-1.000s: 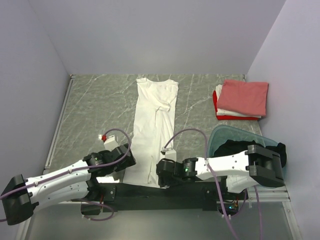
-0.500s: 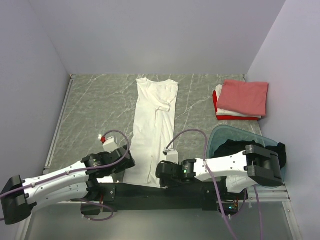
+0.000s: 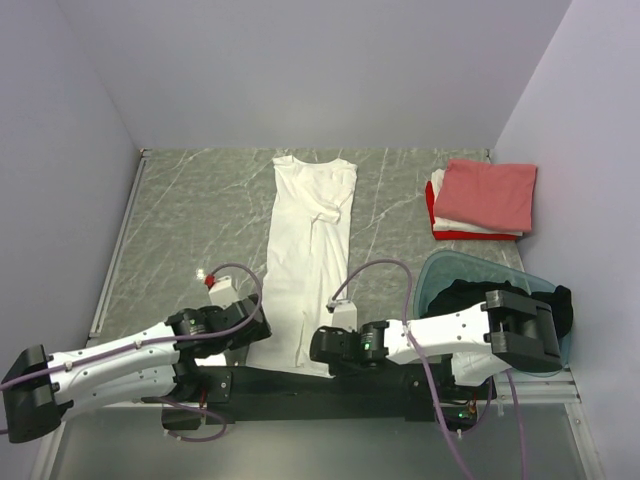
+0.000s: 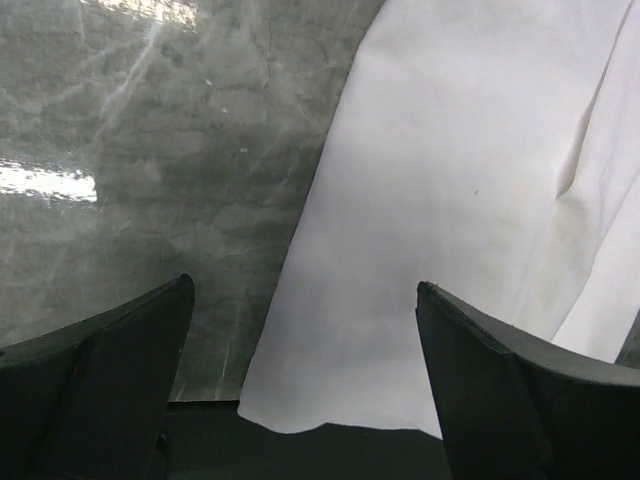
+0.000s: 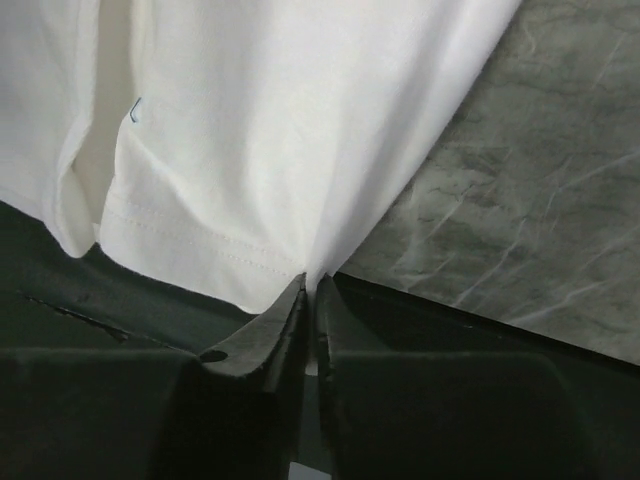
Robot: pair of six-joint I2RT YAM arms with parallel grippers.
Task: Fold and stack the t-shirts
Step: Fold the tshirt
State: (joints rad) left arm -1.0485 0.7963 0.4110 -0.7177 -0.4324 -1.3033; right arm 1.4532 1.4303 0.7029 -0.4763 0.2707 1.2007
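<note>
A white t-shirt [image 3: 308, 250], folded lengthwise into a long strip, lies down the middle of the table. My right gripper [image 3: 320, 350] is at its near right hem corner. In the right wrist view the right gripper [image 5: 310, 285] is shut on that corner of the white t-shirt [image 5: 280, 120]. My left gripper [image 3: 255, 330] hovers over the near left hem corner. The left gripper [image 4: 303, 287] stands wide open there, with the white t-shirt [image 4: 460, 180] below and nothing held. A salmon-pink t-shirt [image 3: 490, 192] tops a folded stack of white and red t-shirts [image 3: 436, 215]. A black t-shirt [image 3: 470, 295] lies in the tub.
The translucent teal tub [image 3: 440, 275] stands at the near right, beside my right arm. The stack sits at the back right near the wall. Grey marbled table [image 3: 190, 220] spreads to the left of the shirt. A dark strip [image 5: 120, 290] runs along the near edge under the hem.
My right gripper has closed on the shirt's near right hem corner. Both grippers have stayed nearly in place. The left stays open.
</note>
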